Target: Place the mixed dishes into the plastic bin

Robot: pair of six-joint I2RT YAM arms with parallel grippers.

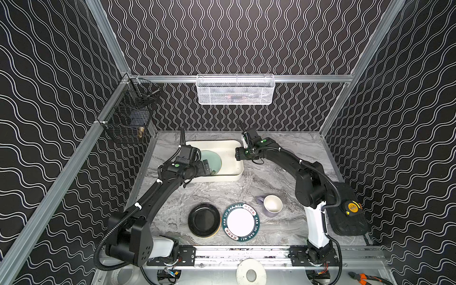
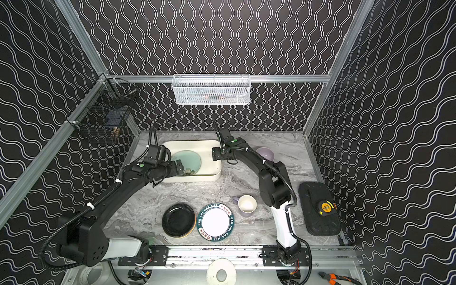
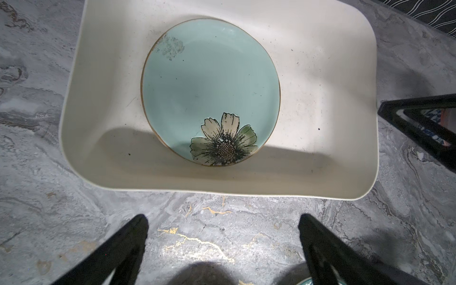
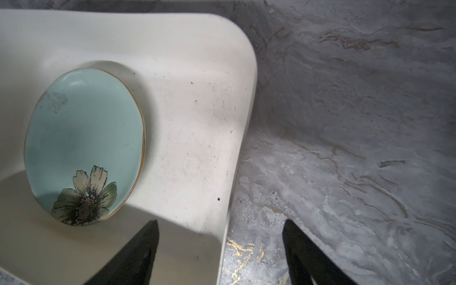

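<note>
The cream plastic bin [image 1: 233, 176] [image 3: 222, 192] [image 4: 197, 123] stands at the back of the marble table. In it lies a mint-green floral plate [image 1: 212, 159] [image 3: 209, 86] [image 4: 84, 138]. My left gripper [image 1: 206, 168] [image 3: 223, 222] hangs open and empty over the bin's near-left edge. Open as well, my right gripper [image 1: 238, 155] [image 4: 220, 227] sits at the bin's right wall, which shows between its fingers. Near the front lie a black plate [image 1: 204, 220] on an orange-rimmed one, a white plate with a lettered green rim [image 1: 241, 221] and a lavender mug [image 1: 271, 204]. A lavender bowl [image 2: 265, 153] rests behind the right arm.
A white mesh basket [image 1: 235, 90] hangs on the back rail and a black wire basket [image 1: 128, 116] on the left rail. At the right edge a black case [image 1: 345, 222] carries a yellow tape measure [image 1: 351, 207]. Pliers [image 1: 365, 277] lie below the front rail.
</note>
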